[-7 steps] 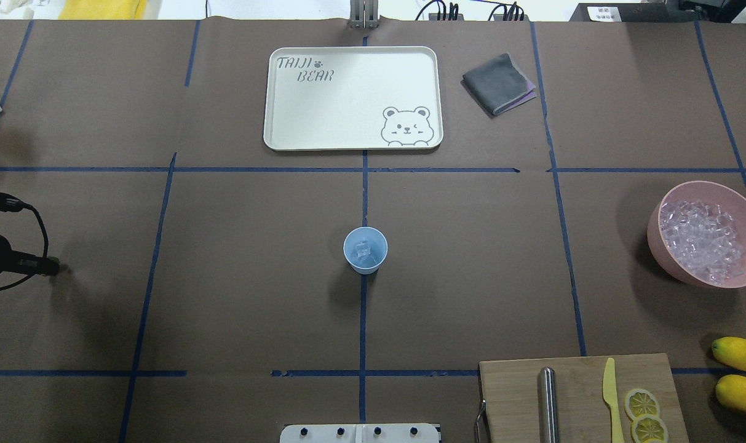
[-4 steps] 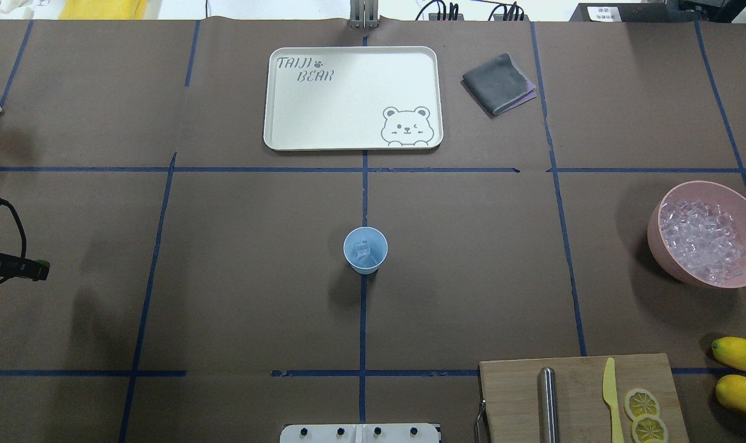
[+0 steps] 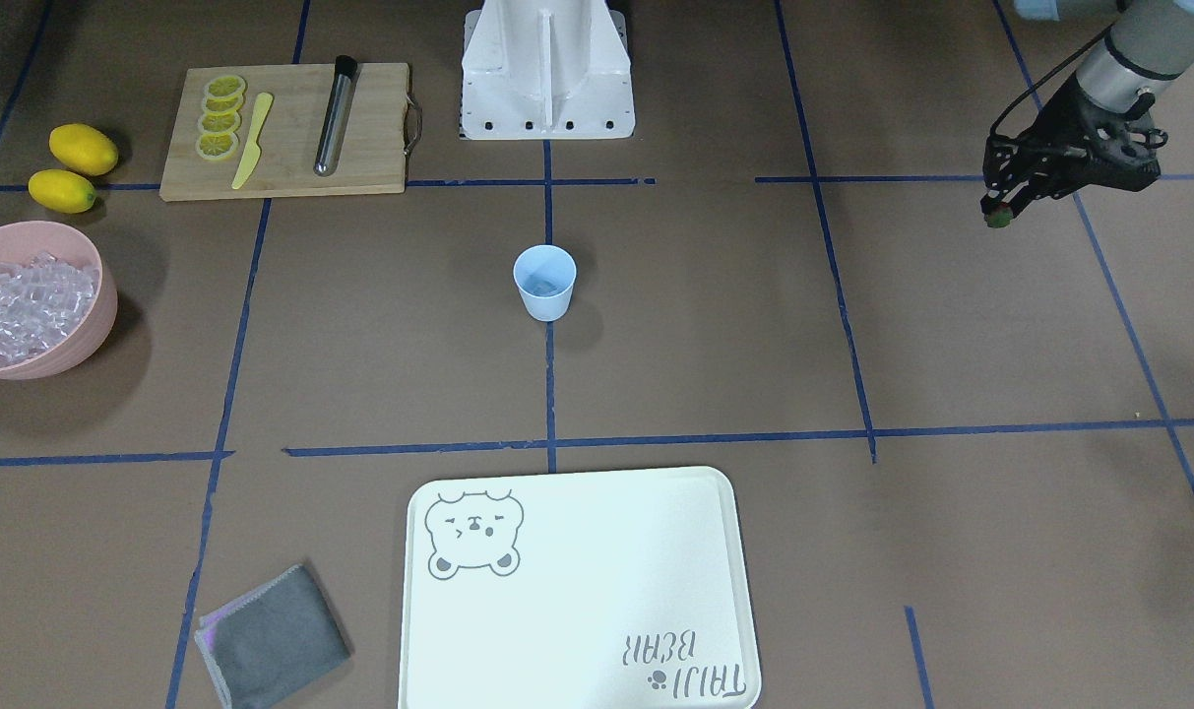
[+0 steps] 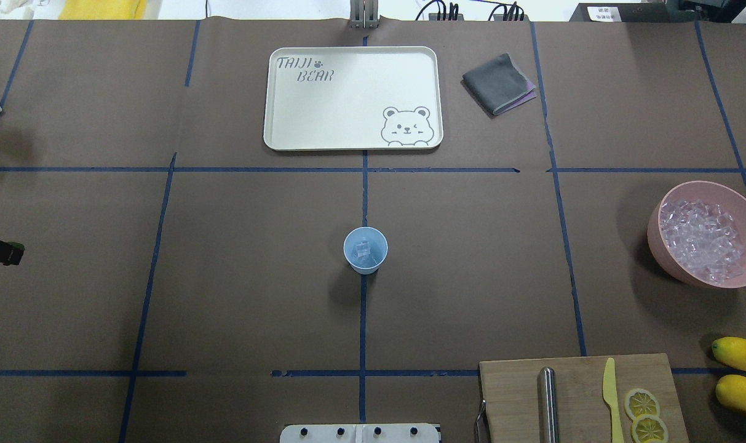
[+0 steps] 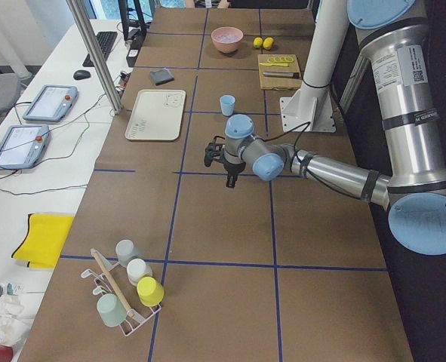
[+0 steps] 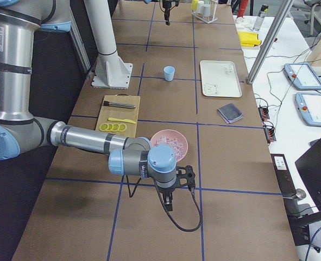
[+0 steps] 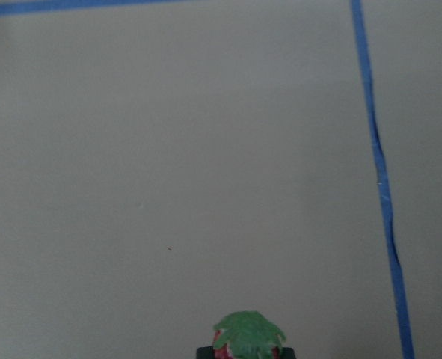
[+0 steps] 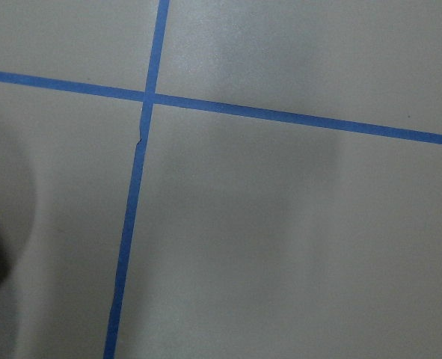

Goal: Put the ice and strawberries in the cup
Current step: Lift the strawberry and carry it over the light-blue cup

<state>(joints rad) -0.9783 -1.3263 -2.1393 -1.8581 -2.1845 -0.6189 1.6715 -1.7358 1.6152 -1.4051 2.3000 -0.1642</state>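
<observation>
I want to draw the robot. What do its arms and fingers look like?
The left arm and right arm are shiny silver tubes with round pale-blue joint caps. The left gripper and right gripper are black, with thin fingers and looping black cables.

Brown paper is covering the whole counter [image 4: 237, 289], and blue tape lines [image 4: 363, 326] are dividing it into large rectangles. Even light is falling from above and casting only soft shadows. A white side bench [image 5: 53, 177] is running along the counter's far edge, with an upright metal post [image 5: 96, 56] rising beside it. The bench is carrying two handheld control tablets [image 5: 49, 102], a keyboard [image 5: 106, 41], a mouse [image 5: 81, 74], loose cables and a folded yellow cloth [image 5: 43, 240]. A dark screen [image 6: 319, 163] is standing at its other end.
</observation>
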